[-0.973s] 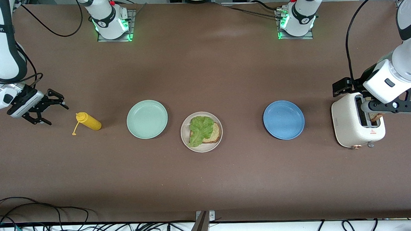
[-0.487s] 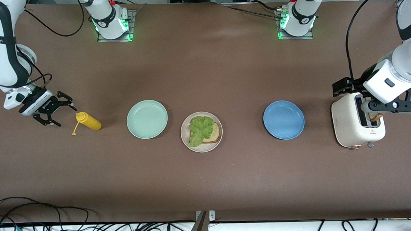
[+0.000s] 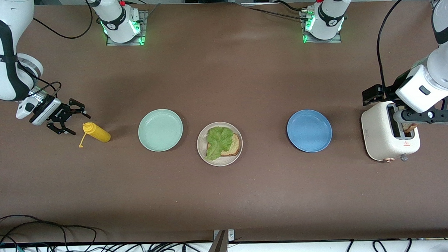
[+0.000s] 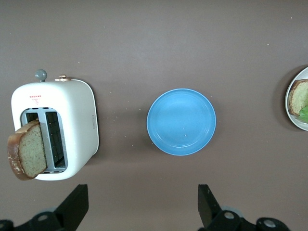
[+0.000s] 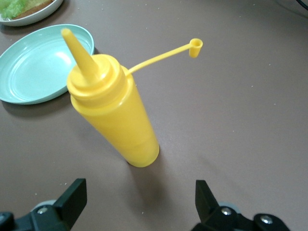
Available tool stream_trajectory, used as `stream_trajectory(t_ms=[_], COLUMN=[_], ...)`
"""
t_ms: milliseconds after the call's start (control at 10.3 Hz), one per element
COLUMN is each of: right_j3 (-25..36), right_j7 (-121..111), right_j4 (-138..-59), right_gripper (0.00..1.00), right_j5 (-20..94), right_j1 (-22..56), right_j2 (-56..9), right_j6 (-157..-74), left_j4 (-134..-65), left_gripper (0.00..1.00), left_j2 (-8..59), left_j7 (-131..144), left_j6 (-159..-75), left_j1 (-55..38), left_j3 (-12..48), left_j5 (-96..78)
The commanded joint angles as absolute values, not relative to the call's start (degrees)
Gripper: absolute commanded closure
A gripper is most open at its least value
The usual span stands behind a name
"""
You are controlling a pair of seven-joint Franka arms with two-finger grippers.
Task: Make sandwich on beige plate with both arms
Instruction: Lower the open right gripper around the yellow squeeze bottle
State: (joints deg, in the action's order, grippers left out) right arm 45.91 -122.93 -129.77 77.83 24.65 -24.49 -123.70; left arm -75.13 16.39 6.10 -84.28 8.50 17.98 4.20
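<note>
Right hand (image 3: pixel 71 118), fingers spread, lines up on the yellow plastic squeeze bottle (image 3: pixel 96 132) at frame left, left hand (image 3: pixel 413 113) spread above the cream toaster (image 3: pixel 386 137) for slice 2 (image 4: pixel 26 156), while the round beige plate (image 3: pixel 220 161) mid-frame holds bread and lettuce (image 3: pixel 219 141).

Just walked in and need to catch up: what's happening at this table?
A half-built sandwich: one bread slice under lettuce on the beige plate. The right pincer is open beside the yellow squeeze bottle, not touching it. The left pincer hangs open over the toaster, where a second slice sticks up.
</note>
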Motion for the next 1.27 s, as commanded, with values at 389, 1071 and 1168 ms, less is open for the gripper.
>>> stream_trajectory(t_ms=[389, 1071, 1168], right_j3=[43.86, 40.43, 40.34], right_j7=[-131.22, -132.53, -132.54], right_j4=[-128.50, -124.90, -124.54], right_gripper=[0.00, 0.50, 1.00], right_j5=[90.96, 97.21, 97.47], right_j1=[24.78, 24.70, 24.70], right_j2=[-30.32, -33.57, -33.75], right_j6=[-119.36, -119.44, -119.44], left_j4=[-75.15, -75.15, -75.15], left_gripper=[0.00, 0.00, 0.00], left_j2=[16.08, 16.00, 16.08], left_j7=[4.66, 4.66, 4.66], left_j6=[-84.02, -84.02, -84.11], left_j1=[8.79, 8.70, 8.79], left_j3=[17.93, 17.93, 17.93], left_j5=[3.25, 3.25, 3.25])
